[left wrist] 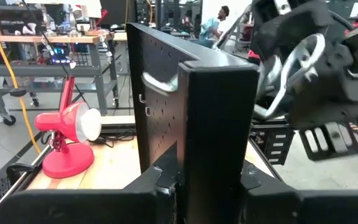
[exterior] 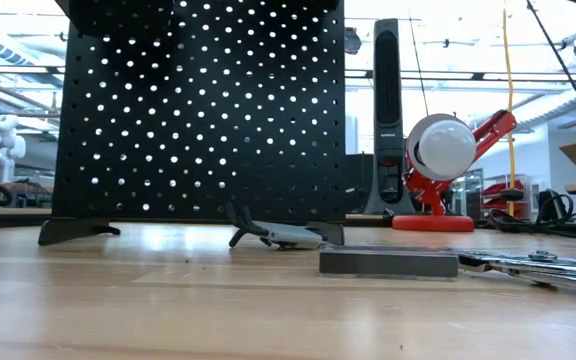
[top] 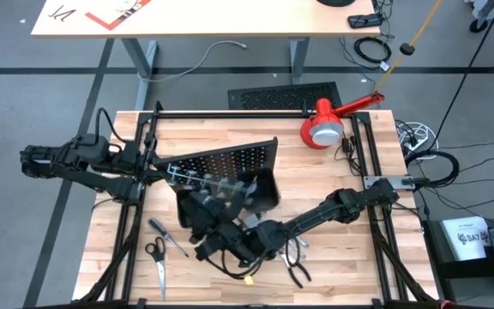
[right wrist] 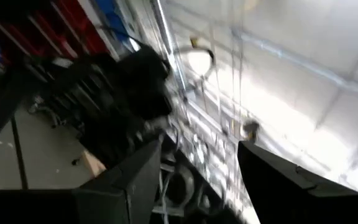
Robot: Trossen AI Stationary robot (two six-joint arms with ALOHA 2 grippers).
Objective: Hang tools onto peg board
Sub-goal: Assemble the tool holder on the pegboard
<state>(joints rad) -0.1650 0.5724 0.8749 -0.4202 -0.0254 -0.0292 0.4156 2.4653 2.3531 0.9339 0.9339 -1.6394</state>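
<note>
Scene: a butcher-block table (top: 333, 184) seen from above, two dark arms reaching in from the frame's left and right edges.
Peg board: the black perforated peg board (top: 230, 163) stands at centre frame, tilted a little, its row of silver rings (top: 197, 178) across its face in the overhead picture.
Left end effector: the left end effector (top: 148, 167) sits at the board's left edge, fingers pinching that edge (in my judgement to steady the panel while tools go on).
Right end effector: the right end effector (top: 221, 202) is low-centre in the frame, against the board's ring side; its wrist view shows the fingers (right wrist: 129, 180) spread apart with nothing between them, likely just after letting a tool go.
Tools waiting: scissors (top: 157, 257) and a thin screwdriver (top: 168, 236) lie lower left; pliers (top: 297, 268) lie lower centre, close to the right arm.
Lamp: a red-and-white lamp (top: 324, 129) stands upper right, well apart from the work.
Progress: several tools not yet hung.
</note>
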